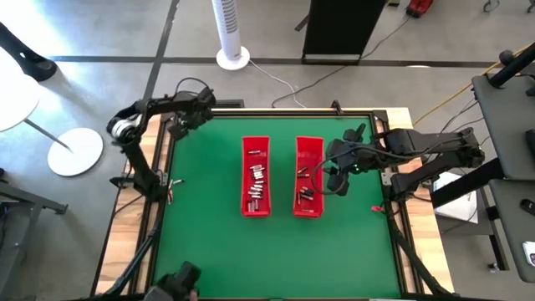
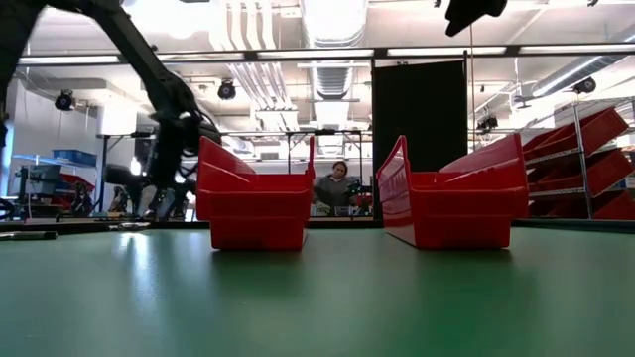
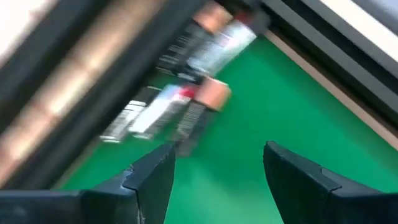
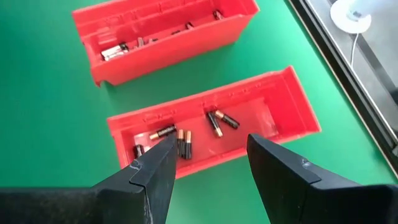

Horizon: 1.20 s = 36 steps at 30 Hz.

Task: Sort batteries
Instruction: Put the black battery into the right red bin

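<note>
Right now your right gripper (image 4: 205, 163) hangs above the right-hand red tray (image 1: 308, 177), its two dark wedge-shaped fingers (image 4: 152, 171) parted about halfway with nothing between them and touching nothing. Your left gripper (image 3: 217, 168) sits at the far left corner of the green mat (image 1: 209, 234), fingers spread wide and empty, just short of a small cluster of batteries (image 3: 180, 106) lying on the mat against the dark frame rail; you can make out about five there, blurred, with silvery-black bodies and copper-coloured ends. You have two long rectangular trays of glossy red plastic, side by side but apart in the middle of the mat, each open-topped with sloped walls. In the right-hand tray, you can count roughly six loose batteries (image 4: 182, 142), small dark cylinders with copper tips, scattered singly and in pairs on its floor. The left-hand tray (image 1: 256, 177) holds a larger heap of batteries (image 1: 257, 179), too small and crowded for you to count. The mat is smooth and flat, bordered by a wooden table edge (image 1: 159, 150).
</note>
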Motion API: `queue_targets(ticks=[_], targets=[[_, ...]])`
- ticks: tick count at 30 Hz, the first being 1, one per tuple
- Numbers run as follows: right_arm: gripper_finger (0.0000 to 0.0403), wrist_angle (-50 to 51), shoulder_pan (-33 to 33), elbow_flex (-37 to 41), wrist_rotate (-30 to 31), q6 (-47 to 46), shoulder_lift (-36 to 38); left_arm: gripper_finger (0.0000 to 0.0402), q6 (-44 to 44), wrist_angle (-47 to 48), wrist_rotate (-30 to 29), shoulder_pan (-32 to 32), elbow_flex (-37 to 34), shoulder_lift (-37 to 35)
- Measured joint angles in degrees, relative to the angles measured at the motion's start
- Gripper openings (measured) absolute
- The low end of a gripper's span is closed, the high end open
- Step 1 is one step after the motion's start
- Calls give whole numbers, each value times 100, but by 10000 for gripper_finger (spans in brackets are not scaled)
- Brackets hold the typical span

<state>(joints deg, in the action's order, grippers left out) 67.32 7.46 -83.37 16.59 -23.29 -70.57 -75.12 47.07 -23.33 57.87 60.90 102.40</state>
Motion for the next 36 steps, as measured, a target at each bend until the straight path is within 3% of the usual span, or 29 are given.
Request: queue_targets(ticks=[5, 8, 16, 22, 28, 36], targets=[[189, 434, 0, 2, 65, -347, 42, 219, 1222, 447, 292, 118, 867, 774], [189, 757, 0, 8, 224, -703, 122, 219, 1392, 1021, 228, 171, 1379, 1081], [189, 633, -126, 36, 1011, -402, 203, 219, 2698, 1009, 215, 194, 2086, 1043], [189, 591, -290, 38, 1054, -268, 238, 219, 3896, 1430, 562, 191, 1972, 985], [189, 557, -291, 52, 1056, -267, 238, 205, 4616, 1263, 1539, 125, 1620, 935], [189, 433, -291, 55, 1002, -267, 236, 171, 4807, 967, 1572, -23, 1038, 892]])
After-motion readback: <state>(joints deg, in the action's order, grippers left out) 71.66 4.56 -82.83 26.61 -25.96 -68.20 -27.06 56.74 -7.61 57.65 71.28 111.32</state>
